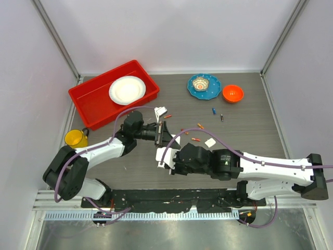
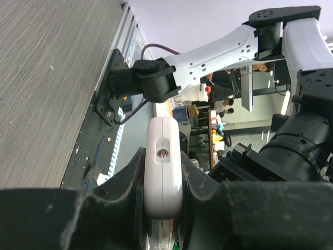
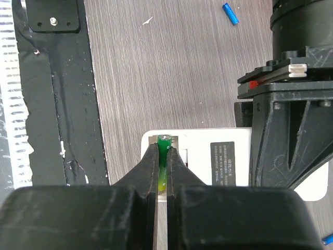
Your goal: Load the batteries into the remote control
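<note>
The remote control (image 3: 208,151) lies white back up, black label showing, its battery compartment open at the left end. My left gripper (image 2: 163,156) is shut on the remote (image 2: 163,172), seen edge-on between its fingers. My right gripper (image 3: 165,148) is shut on a green battery (image 3: 164,140) and holds it in the open compartment. In the top view both grippers meet at table centre, left (image 1: 163,134), right (image 1: 166,159), with the remote (image 1: 161,154) between them. Loose batteries lie behind: blue (image 1: 213,110), dark (image 1: 222,117), orange (image 1: 200,125), red (image 1: 195,139).
A red tray (image 1: 88,101) with a white plate (image 1: 127,89) stands back left, a yellow cup (image 1: 75,138) beside it. A blue plate (image 1: 212,88) holding a small bowl and an orange bowl (image 1: 232,93) stand at the back. Small white pieces lie on the table (image 1: 160,111), (image 1: 210,141).
</note>
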`<state>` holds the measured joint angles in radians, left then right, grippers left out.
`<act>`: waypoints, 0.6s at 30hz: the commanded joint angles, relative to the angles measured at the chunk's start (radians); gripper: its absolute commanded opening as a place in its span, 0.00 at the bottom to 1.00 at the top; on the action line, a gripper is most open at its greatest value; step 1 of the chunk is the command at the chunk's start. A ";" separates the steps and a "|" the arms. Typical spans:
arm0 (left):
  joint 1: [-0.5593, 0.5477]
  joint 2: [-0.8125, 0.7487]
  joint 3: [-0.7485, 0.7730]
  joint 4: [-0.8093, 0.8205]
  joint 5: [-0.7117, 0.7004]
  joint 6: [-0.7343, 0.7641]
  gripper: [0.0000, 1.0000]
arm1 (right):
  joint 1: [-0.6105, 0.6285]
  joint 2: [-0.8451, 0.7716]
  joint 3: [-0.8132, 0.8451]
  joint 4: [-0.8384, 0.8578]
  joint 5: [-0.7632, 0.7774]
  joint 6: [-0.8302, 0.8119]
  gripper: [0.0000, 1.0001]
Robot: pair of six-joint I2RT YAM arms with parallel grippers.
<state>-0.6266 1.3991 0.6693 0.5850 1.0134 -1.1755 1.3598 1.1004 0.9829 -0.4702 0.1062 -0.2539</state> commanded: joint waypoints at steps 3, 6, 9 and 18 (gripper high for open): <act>0.004 -0.045 0.069 -0.010 0.036 -0.010 0.00 | 0.051 0.056 0.022 -0.148 0.047 -0.024 0.01; 0.004 -0.046 0.076 -0.031 0.037 0.005 0.00 | 0.055 0.061 0.023 -0.157 0.056 -0.027 0.01; 0.004 -0.048 0.082 -0.043 0.039 0.016 0.00 | 0.056 0.059 0.023 -0.166 0.058 -0.027 0.01; 0.010 -0.054 0.092 -0.068 0.037 0.033 0.00 | 0.067 0.061 0.014 -0.182 0.056 -0.022 0.01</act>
<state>-0.6285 1.3991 0.6918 0.4908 1.0199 -1.1076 1.4078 1.1416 1.0061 -0.5022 0.1856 -0.2806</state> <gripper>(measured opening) 0.257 0.069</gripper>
